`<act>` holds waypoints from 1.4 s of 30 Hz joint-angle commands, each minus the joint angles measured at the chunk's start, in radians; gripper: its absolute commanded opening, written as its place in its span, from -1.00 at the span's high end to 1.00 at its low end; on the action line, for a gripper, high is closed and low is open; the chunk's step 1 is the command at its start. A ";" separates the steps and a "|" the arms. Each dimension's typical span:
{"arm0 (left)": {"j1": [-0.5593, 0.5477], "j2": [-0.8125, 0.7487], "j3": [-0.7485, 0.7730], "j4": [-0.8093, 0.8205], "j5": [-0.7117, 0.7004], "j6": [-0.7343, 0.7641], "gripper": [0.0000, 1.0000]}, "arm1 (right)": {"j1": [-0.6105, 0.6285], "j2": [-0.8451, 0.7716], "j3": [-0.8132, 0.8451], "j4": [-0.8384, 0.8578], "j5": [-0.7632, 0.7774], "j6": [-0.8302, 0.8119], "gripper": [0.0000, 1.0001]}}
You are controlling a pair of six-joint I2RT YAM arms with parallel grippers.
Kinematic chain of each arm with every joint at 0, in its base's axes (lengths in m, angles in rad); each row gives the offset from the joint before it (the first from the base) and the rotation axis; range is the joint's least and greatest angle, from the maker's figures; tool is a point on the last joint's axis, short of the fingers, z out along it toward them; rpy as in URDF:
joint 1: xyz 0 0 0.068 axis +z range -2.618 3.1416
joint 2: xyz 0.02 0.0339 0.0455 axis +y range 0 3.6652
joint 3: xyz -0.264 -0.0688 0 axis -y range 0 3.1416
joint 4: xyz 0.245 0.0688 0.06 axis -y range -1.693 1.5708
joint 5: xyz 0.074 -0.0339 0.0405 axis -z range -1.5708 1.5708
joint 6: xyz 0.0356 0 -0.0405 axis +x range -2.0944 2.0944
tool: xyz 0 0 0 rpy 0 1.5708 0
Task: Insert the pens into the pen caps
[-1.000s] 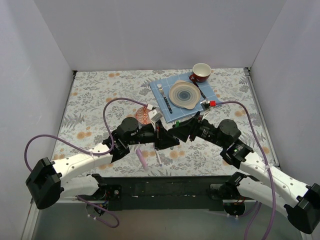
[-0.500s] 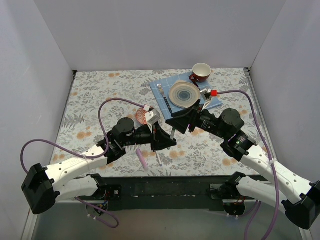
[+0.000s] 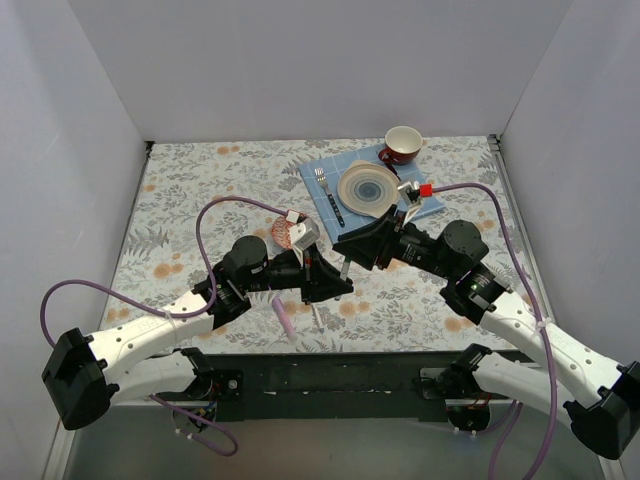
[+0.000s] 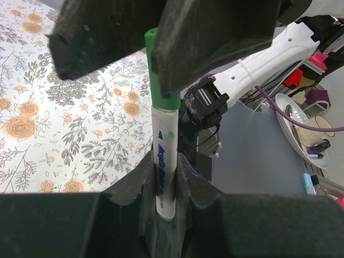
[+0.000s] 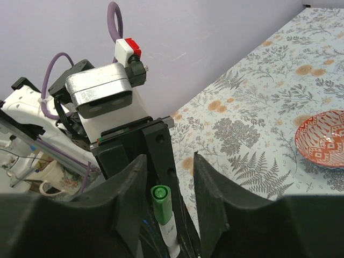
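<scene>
My left gripper (image 4: 164,180) is shut on a white pen (image 4: 161,156) and holds it upright above the table. A green pen cap (image 4: 160,70) sits on the pen's top end. My right gripper (image 5: 166,180) is open, with its fingers (image 4: 215,32) on either side of the green cap (image 5: 161,207) and gaps showing between them. In the top view the left gripper (image 3: 335,283) and the right gripper (image 3: 350,245) meet at the pen (image 3: 343,268). A pink-lilac marker (image 3: 285,318) and a second white pen (image 3: 317,315) lie on the table near the front edge.
A small red patterned bowl (image 3: 285,232) sits behind the left gripper and also shows in the right wrist view (image 5: 322,137). At the back right, a blue cloth (image 3: 315,195) holds a plate (image 3: 368,188), a fork (image 3: 322,180) and a knife (image 3: 336,207). A red cup (image 3: 402,143) stands behind it.
My right gripper has moved up a little. The left arm has shifted a little left. The pen stays in the left gripper.
</scene>
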 commanded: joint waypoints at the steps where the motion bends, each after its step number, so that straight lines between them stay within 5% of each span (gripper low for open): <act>1: 0.001 -0.035 -0.012 0.031 0.009 -0.009 1.00 | 0.005 -0.008 -0.019 0.102 -0.048 0.023 0.20; 6: 0.003 -0.032 -0.003 0.074 -0.001 -0.036 1.00 | 0.014 -0.014 -0.068 0.129 -0.074 0.035 0.97; 12: 0.024 -0.040 -0.002 0.201 0.034 -0.110 1.00 | 0.031 -0.028 -0.162 0.178 -0.134 0.036 0.97; 26: 0.081 0.000 0.104 0.139 0.031 -0.018 1.00 | 0.059 -0.051 -0.226 0.068 -0.171 0.034 0.97; 36: 0.098 0.074 0.181 0.177 0.017 0.009 1.00 | 0.157 -0.045 -0.332 0.227 -0.116 0.121 0.97; 42: 0.150 0.088 0.216 0.205 0.049 -0.010 1.00 | 0.175 -0.051 -0.251 0.033 -0.119 0.045 0.97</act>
